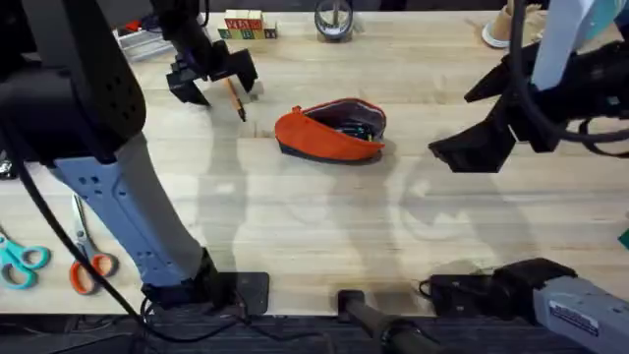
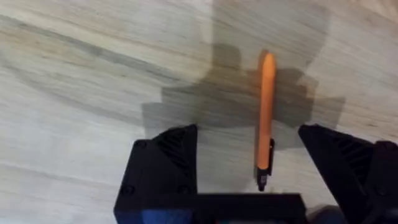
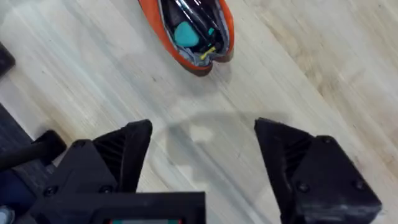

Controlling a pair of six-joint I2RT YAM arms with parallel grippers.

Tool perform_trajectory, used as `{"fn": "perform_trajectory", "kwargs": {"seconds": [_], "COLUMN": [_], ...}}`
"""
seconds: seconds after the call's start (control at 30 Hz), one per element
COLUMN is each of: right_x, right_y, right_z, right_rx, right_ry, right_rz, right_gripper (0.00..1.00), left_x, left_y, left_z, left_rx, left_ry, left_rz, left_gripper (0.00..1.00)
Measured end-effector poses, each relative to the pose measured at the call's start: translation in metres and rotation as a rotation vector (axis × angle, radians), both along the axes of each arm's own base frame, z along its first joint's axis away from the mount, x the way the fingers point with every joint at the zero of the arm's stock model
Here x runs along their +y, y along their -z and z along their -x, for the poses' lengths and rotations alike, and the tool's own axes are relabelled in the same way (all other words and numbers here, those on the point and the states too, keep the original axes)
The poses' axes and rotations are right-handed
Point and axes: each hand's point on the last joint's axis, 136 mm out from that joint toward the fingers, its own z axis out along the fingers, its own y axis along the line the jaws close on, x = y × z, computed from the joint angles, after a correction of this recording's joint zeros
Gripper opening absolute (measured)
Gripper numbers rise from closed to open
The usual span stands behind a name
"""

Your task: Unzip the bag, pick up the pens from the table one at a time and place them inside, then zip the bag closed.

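Pale plank table [image 1: 324, 216], grain visible; 1 bag [image 1: 329, 130] mid-table, unzipped, items inside; 1 pen [image 1: 236, 100] near far-left edge, between spread fingers of left gripper [image 1: 213, 84]; right gripper [image 3: 202, 158] wide apart, empty; 2 scissors [image 1: 59, 258] at near-left corner.

Light wooden table [image 1: 324, 226] runs wide, plank grain clear, soft shadows pooling mid-surface. Along the far edge: lettered wooden blocks [image 1: 245, 25] and a roll of tape [image 1: 334, 20]. Near left, teal scissors [image 1: 22, 261] beside orange-handled scissors [image 1: 86, 258]. Beyond the far edge it is dark.
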Motion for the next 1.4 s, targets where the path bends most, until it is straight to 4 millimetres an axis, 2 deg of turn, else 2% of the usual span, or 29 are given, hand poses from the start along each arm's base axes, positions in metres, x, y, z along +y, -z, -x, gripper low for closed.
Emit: {"fn": "perform_trajectory", "kwargs": {"seconds": [0.1, 0.2, 0.37, 0.53, 0.63, 1.4], "right_x": [0.0000, 0.0000, 0.0000, 0.0000, 0.0000, 0.0000], "right_y": [0.0000, 0.0000, 0.0000, 0.0000, 0.0000, 0.0000], "right_z": [0.0000, 0.0000, 0.0000, 0.0000, 0.0000, 0.0000], "right_rx": [0.000, 0.000, 0.000, 0.000, 0.000, 0.000], "right_ry": [0.000, 0.000, 0.000, 0.000, 0.000, 0.000], "right_rz": [0.000, 0.000, 0.000, 0.000, 0.000, 0.000], "right_gripper": [0.996, 0.995, 0.995, 0.995, 0.995, 0.995], "left_x": [0.0026, 0.0048, 0.0092, 0.0084, 0.0081, 0.0081], "left_y": [0.0015, 0.0021, 0.0026, 0.0026, 0.0026, 0.0014], "left_z": [0.0021, 0.0029, 0.0055, 0.0059, 0.0063, 0.0080], "left_rx": [0.011, 0.016, 0.027, 0.028, 0.029, 0.037], "left_ry": [-0.001, -0.001, -0.002, 0.026, 0.034, 0.037], "left_rz": [-0.016, -0.028, -0.045, -0.044, -0.044, -0.045], "left_gripper": [0.966, 0.878, 0.553, 0.073, 0.047, 0.042]}}
